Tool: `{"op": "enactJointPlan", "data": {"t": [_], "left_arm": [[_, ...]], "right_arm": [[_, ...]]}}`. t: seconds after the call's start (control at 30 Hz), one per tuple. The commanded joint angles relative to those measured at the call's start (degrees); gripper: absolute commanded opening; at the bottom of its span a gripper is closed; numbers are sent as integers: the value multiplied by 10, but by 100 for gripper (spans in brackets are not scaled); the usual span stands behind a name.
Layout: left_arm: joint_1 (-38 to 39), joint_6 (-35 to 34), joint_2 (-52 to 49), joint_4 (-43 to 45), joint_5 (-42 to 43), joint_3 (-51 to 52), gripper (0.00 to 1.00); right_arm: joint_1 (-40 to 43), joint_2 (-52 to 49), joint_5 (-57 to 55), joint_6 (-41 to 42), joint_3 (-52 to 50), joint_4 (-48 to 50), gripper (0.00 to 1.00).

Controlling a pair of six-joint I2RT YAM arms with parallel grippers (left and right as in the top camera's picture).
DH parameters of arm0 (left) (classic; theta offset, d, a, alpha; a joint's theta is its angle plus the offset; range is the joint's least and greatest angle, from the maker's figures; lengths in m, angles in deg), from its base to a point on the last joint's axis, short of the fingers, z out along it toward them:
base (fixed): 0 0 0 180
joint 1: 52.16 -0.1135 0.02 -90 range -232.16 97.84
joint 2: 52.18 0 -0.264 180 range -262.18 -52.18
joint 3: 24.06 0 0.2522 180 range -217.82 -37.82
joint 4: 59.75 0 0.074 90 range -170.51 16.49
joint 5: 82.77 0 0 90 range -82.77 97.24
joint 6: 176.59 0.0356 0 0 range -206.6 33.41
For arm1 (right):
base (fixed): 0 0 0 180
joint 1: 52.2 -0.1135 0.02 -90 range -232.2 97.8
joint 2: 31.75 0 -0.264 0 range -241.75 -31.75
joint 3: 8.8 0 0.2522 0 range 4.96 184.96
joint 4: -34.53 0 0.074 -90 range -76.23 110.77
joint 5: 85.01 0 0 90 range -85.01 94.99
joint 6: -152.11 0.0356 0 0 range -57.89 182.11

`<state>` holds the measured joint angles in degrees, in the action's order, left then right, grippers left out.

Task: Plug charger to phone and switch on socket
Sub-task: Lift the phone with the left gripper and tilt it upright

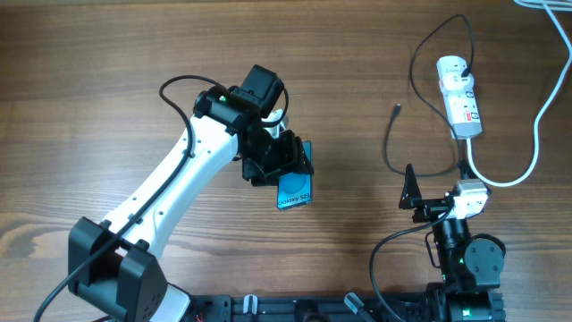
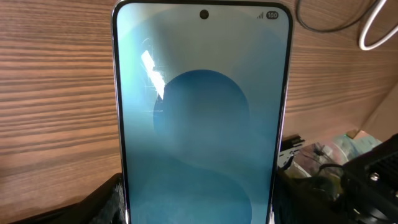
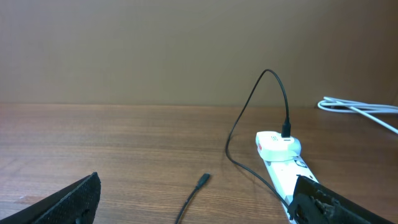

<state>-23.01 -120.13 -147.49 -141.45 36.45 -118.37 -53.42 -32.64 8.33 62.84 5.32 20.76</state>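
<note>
— Where's the right gripper (image 1: 438,190)?
— Lower right of the overhead view, fingers (image 3: 74,202) spread wide, gripping nothing.
— And the left gripper (image 1: 279,165)?
— Centre frame, pinching the phone (image 1: 295,190) by its long edges, screen lit.
— The charger (image 1: 398,109)?
— Its plug tip lies loose on the table (image 1: 107,72), right of centre, well apart from the phone. The cable loops to the socket (image 1: 460,105), upper right.
</note>
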Motion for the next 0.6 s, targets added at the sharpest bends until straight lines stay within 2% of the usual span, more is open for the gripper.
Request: {"op": "enactJointPlan", "data": {"t": [0.0,0.13,0.57], "left_arm": [[-1,-13,18,-1,29,-13,25],[-18,-13,18,-6,54,-13,24],[-36,-13,18,-15,61,-13,24]], "right_arm": [[-1,5,-8,-7,-1,1,100],[-1,5,-8,-7,-1,1,100],[-1,5,-8,-7,-1,1,100]]}}
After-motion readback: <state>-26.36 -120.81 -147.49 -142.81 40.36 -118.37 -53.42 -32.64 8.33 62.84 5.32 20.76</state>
